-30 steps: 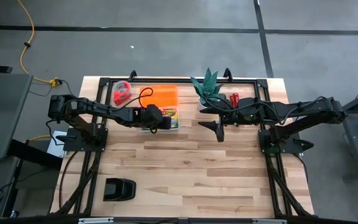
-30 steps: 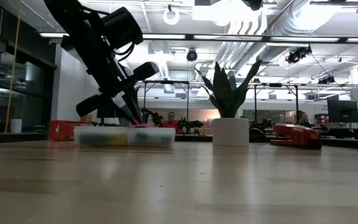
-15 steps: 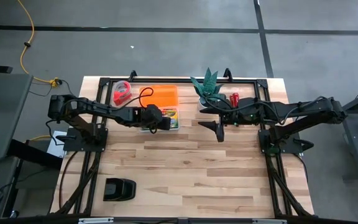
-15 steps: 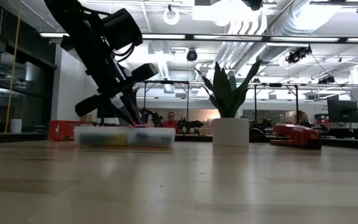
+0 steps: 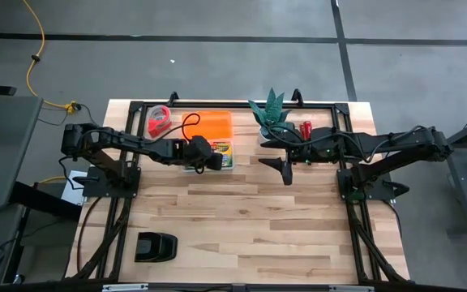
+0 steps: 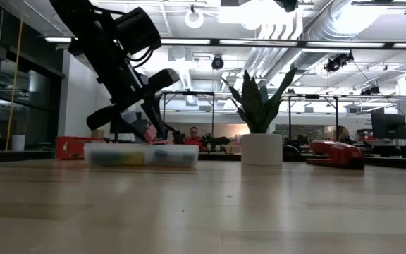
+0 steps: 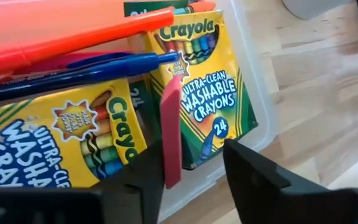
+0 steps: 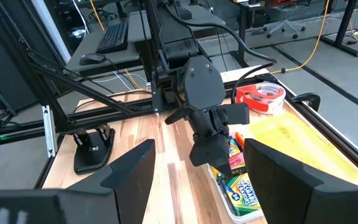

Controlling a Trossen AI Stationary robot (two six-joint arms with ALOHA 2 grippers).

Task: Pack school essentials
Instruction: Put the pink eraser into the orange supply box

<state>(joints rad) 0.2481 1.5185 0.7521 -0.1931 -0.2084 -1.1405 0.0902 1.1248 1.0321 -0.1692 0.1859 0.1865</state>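
A clear plastic box (image 5: 209, 159) stands at the far middle of the table. In it lie two yellow-and-green crayon boxes (image 7: 204, 74) (image 7: 55, 140), an orange-red stick (image 7: 73, 37) and a blue pen (image 7: 79, 70). My left gripper (image 7: 194, 168) hangs open just above the box, also seen in the high view (image 5: 216, 161). A thin pink eraser (image 7: 171, 134) stands on end between the two crayon boxes, close beside one finger. My right gripper (image 5: 286, 172) is open and empty above bare table right of the box. I cannot make out the teal pencil. My left gripper's fingers point down into the box. The pink eraser's flat side (image 7: 166, 155) stands right beside the inner face of one finger (image 7: 143, 180); whether they touch, I cannot tell. The other finger (image 7: 253, 171) stands well apart from it.
An orange flat lid (image 5: 211, 124) lies behind the box, with a red tape roll (image 5: 159, 120) to its left. A potted plant (image 5: 270, 112) and a red stapler (image 5: 306, 128) stand at the far right. A squat black object (image 5: 156, 246) sits near the front left.
My left gripper has opened partway over the clear box. In the low view a pink piece now shows below its fingers, where only dark fingers showed before. My right arm has kept still.
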